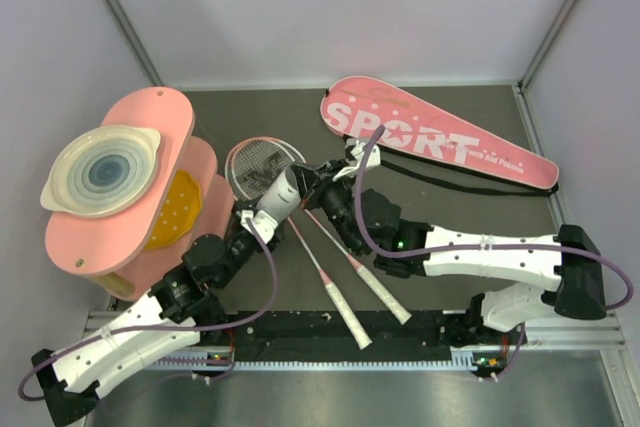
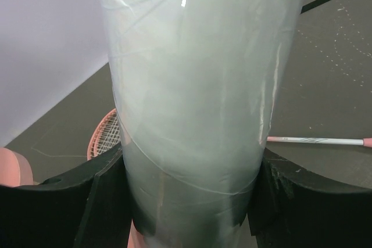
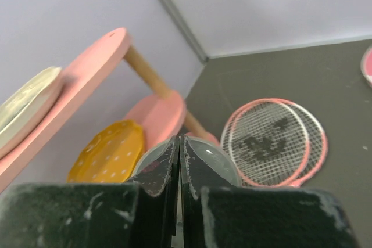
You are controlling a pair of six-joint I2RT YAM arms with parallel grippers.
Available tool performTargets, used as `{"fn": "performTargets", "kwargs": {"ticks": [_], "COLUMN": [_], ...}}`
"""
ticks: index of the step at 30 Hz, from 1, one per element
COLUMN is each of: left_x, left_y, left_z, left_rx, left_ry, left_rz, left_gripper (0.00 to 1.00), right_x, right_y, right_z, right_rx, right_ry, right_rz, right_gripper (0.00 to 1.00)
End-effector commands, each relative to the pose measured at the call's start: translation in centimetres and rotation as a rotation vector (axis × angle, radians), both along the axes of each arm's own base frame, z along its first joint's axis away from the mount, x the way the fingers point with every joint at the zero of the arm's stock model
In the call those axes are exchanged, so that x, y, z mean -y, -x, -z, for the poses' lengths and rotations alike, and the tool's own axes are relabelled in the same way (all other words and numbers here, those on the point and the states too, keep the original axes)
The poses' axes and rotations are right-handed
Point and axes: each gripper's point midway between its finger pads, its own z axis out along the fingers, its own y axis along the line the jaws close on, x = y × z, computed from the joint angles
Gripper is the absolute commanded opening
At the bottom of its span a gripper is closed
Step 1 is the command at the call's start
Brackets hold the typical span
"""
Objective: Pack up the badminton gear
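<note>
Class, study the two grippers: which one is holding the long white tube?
The left gripper: its jaws stand apart, clasping the white tube between them. The right gripper is shut tight, with nothing between its jaws.

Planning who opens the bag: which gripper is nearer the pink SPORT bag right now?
Right. The right gripper, shut, is at the mouth of the white tube, close to the wide end of the SPORT bag; the left gripper holds the tube lower down, farther away.
</note>
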Motion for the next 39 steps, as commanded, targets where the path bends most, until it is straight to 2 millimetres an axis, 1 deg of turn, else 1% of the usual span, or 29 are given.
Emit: {"fn": "performTargets", "kwargs": {"ticks": [1, 3, 6, 10, 12, 13, 14, 15, 16, 17, 18, 19, 21, 22, 23, 24, 25, 26, 27, 29, 30, 31, 32, 33, 34, 35, 36, 37, 39], "left_x": [3.9, 3.9, 3.8, 3.9, 3.9, 3.9, 3.9, 3.8, 3.8, 3.8, 3.9, 3.8, 3.8, 3.6, 3.6, 3.6, 3.6, 3.7, 3.8, 4.0, 3.9, 3.9, 3.8, 4.1, 4.1, 4.1, 4.3, 4.3, 4.2], "left_y": [3.3, 3.2, 3.1, 3.0, 2.9, 2.8, 2.7, 2.6, 2.6, 2.5, 2.4, 2.3, 2.0, 1.8, 1.8, 1.7, 1.6, 1.5, 1.6, 1.2, 1.3, 1.2, 1.0, 1.1, 1.2, 1.3, 1.5, 1.6, 1.7], "left_z": [-9.5, -9.4, -8.9, -8.3, -8.0, -8.0, -7.9, -7.9, -7.6, -7.5, -7.2, -7.0, -6.7, -6.8, -6.8, -6.9, -7.1, -7.1, -8.1, -7.9, -9.9, -9.3, -11.3, -11.9, -12.3, -13.4, -14.1, -14.7, -16.2], "left_rx": [0.116, 0.120, 0.120, 0.126, 0.130, 0.129, 0.128, 0.133, 0.133, 0.135, 0.134, 0.137, 0.136, 0.134, 0.132, 0.130, 0.128, 0.118, 0.109, 0.043, 0.013, -0.053, -0.079, -0.148, -0.186, -0.216, -0.256, -0.271, -0.316], "left_ry": [0.332, 0.319, 0.299, 0.281, 0.274, 0.272, 0.269, 0.269, 0.262, 0.260, 0.252, 0.246, 0.240, 0.247, 0.250, 0.260, 0.267, 0.265, 0.297, 0.298, 0.365, 0.355, 0.405, 0.476, 0.504, 0.541, 0.605, 0.640, 0.763], "left_rz": [0.260, 0.254, 0.244, 0.247, 0.243, 0.240, 0.235, 0.230, 0.228, 0.225, 0.224, 0.218, 0.203, 0.188, 0.184, 0.179, 0.175, 0.175, 0.175, 0.153, 0.145, 0.128, 0.104, 0.098, 0.091, 0.082, 0.086, 0.089, 0.083], "left_gripper": [0.01, 0.01, 0.01, 0.01, 0.01, 0.01, 0.01, 0.01, 0.01, 0.01, 0.01, 0.01, 0.01, 0.01, 0.01, 0.01, 0.01, 0.01, 0.01, 0.01, 0.01, 0.01, 0.01, 0.01, 0.02, 0.02, 0.01, 0.00, 0.00], "right_x": [5.3, 5.3, 5.3, 4.5, 4.1, 4.2, 5.0, 5.4, 5.9, 7.4, 8.1, 8.9, 10.7, 11.4, 11.6, 12.2, 12.3, 11.9, 11.5, 10.8, 10.3, 9.9, 9.0, 8.1, 7.6, 7.0, 6.3, 5.5, 4.4], "right_y": [4.9, 4.9, 5.0, 5.1, 5.0, 5.0, 5.0, 4.8, 4.9, 5.2, 5.1, 5.2, 5.5, 5.3, 5.7, 5.9, 6.1, 6.9, 7.3, 8.2, 8.5, 8.8, 9.9, 10.3, 10.4, 10.7, 10.6, 10.4, 10.6], "right_z": [26.5, 26.1, 24.4, 17.4, 11.1, 9.1, 6.5, 4.0, 2.5, 0.0, -0.8, -1.5, -1.5, -1.2, 0.3, 0.2, 0.7, 1.7, 2.0, 2.9, 2.7, 2.8, 3.4, 2.6, 3.0, 3.8, 3.3, 4.0, 3.6], "right_rx": [-0.129, -0.085, -0.064, -0.057, -0.061, -0.070, -0.090, -0.090, -0.088, -0.073, -0.068, -0.060, -0.067, -0.077, -0.093, -0.088, -0.092, -0.087, -0.080, -0.071, -0.053, -0.025, -0.007, 0.026, 0.043, 0.045, 0.065, 0.058, 0.074], "right_ry": [1.126, 1.177, 1.165, 0.982, 0.797, 0.740, 0.659, 0.588, 0.544, 0.468, 0.443, 0.421, 0.409, 0.408, 0.425, 0.407, 0.414, 0.438, 0.447, 0.475, 0.463, 0.470, 0.475, 0.438, 0.438, 0.446, 0.422, 0.431, 0.408], "right_rz": [-0.048, -0.048, -0.059, -0.084, -0.111, -0.121, -0.123, -0.129, -0.133, -0.131, -0.128, -0.131, -0.154, -0.147, -0.170, -0.180, -0.195, -0.256, -0.289, -0.361, -0.389, -0.421, -0.503, -0.536, -0.554, -0.581, -0.584, -0.588, -0.610], "right_gripper": [0.00, 0.00, 0.00, 0.00, 0.00, 0.00, 0.03, 0.07, 0.19, 0.27, 0.43, 0.50, 0.64, 0.67, 0.71, 0.78, 0.81, 0.83, 0.86, 0.87, 0.88, 0.89, 0.90, 0.92, 0.93, 0.94, 0.95, 0.96, 0.99]}}
